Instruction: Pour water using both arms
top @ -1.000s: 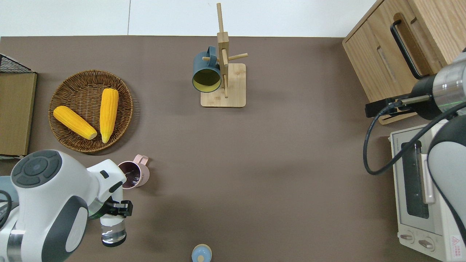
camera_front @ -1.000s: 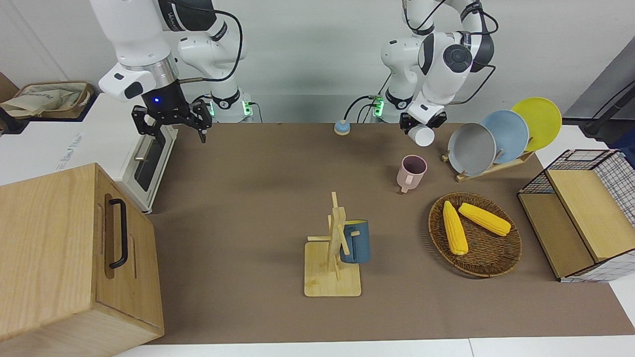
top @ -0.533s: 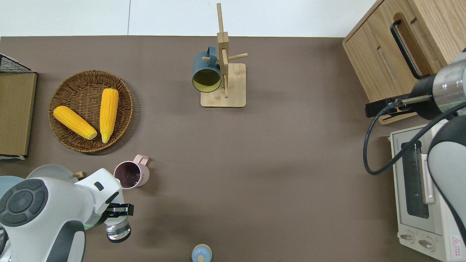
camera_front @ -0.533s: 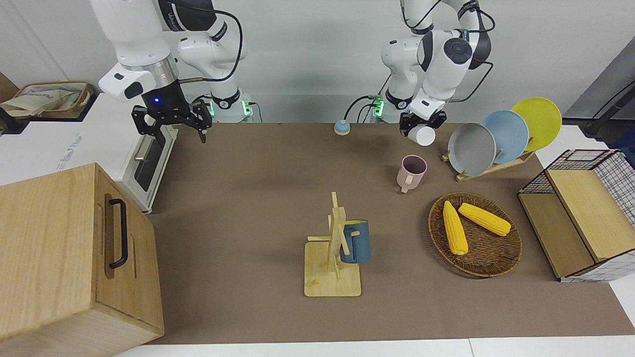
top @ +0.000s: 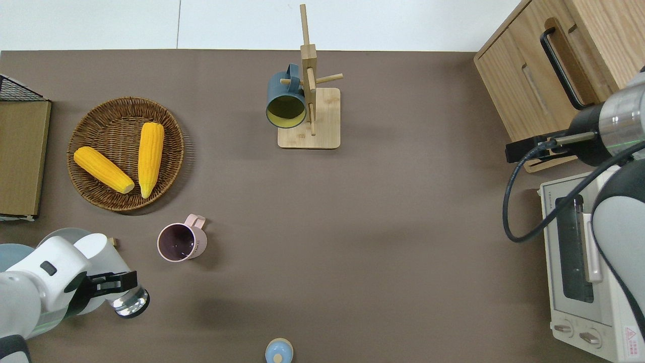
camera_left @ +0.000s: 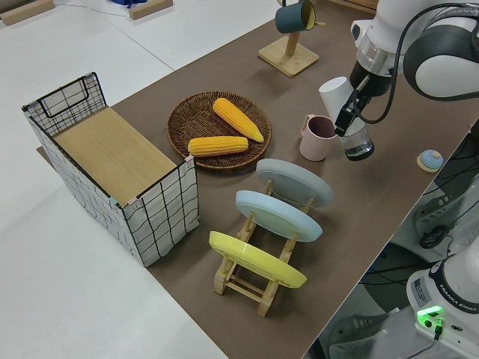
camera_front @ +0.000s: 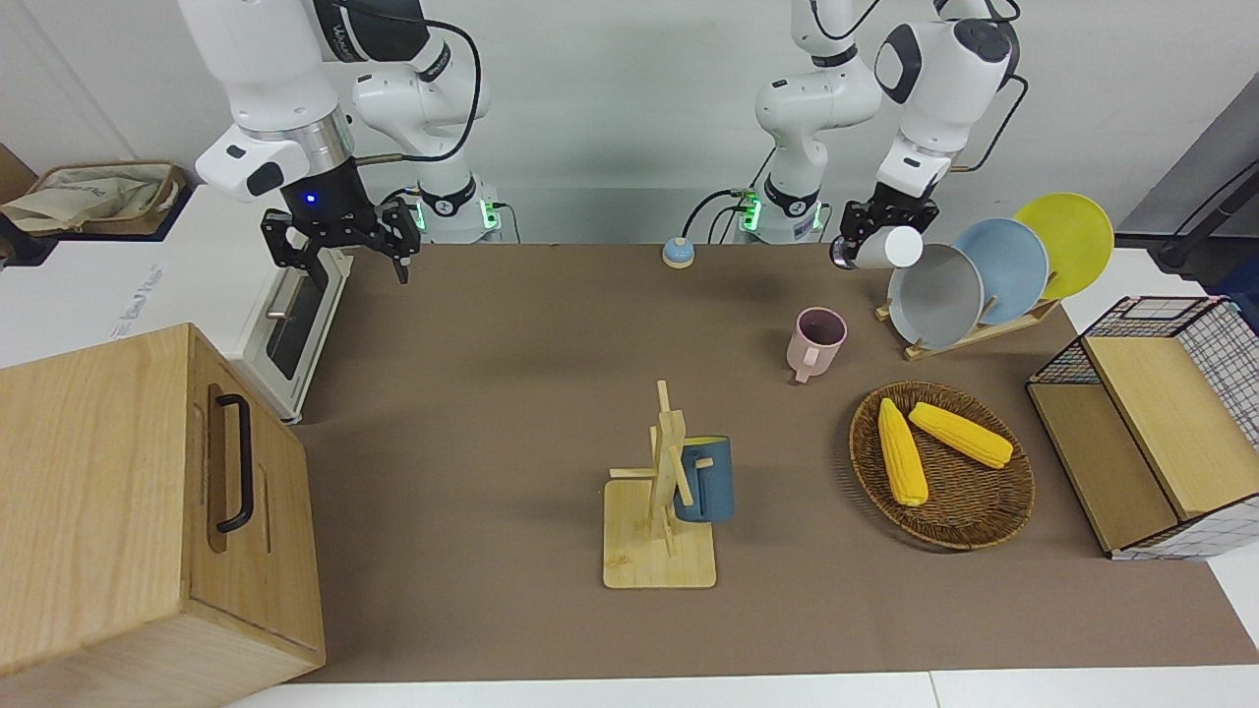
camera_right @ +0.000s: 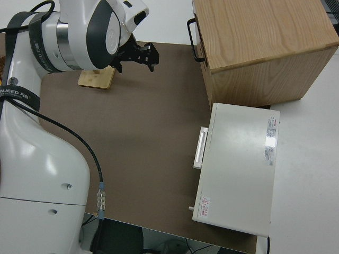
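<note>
Clamped in the left gripper (top: 113,287): a clear bottle with a white cap (top: 118,282), tipped on its side in the air, over bare mat just nearer the robots than the pink mug (top: 176,242) and toward the left arm's end of it. Mouth not over the pink mug, no stream visible. Pouring judged either finished or not yet begun; cannot tell which. Setting the bottle down likely left. Right gripper (camera_front: 339,246) parked, fingers spread apart, holding nothing.

Left gripper (top: 112,283) clamped on tilted clear glass cup with white sleeve (top: 117,282), above brown bench (top: 383,227), near pink handled mug (top: 178,242). Round wicker basket (top: 85,131) holding two yellow corn cobs (top: 150,157).
</note>
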You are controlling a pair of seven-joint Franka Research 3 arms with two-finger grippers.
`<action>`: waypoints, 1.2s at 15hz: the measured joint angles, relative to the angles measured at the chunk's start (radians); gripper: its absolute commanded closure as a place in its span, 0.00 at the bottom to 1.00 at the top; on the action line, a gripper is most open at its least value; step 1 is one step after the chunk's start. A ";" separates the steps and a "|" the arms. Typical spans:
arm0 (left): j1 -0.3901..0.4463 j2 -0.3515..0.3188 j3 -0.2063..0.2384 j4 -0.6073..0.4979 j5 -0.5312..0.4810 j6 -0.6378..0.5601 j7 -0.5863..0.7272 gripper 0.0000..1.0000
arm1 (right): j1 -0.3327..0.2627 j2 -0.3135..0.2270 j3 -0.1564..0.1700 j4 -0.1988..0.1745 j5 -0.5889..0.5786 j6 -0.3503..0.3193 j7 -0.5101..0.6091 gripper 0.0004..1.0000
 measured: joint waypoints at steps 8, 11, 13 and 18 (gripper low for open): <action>0.062 -0.021 -0.006 0.002 0.015 0.302 -0.051 1.00 | 0.000 0.000 0.000 0.000 0.000 0.000 0.000 0.01; 0.121 -0.014 -0.005 0.033 0.017 0.393 -0.052 1.00 | 0.000 0.000 0.000 0.000 0.000 0.000 0.000 0.01; 0.147 0.008 -0.005 0.087 0.029 0.404 -0.052 1.00 | 0.000 0.000 0.000 0.000 0.000 0.000 0.000 0.01; 0.202 0.142 0.000 0.275 0.102 0.410 -0.050 1.00 | 0.000 0.000 0.000 0.000 0.000 0.000 0.000 0.01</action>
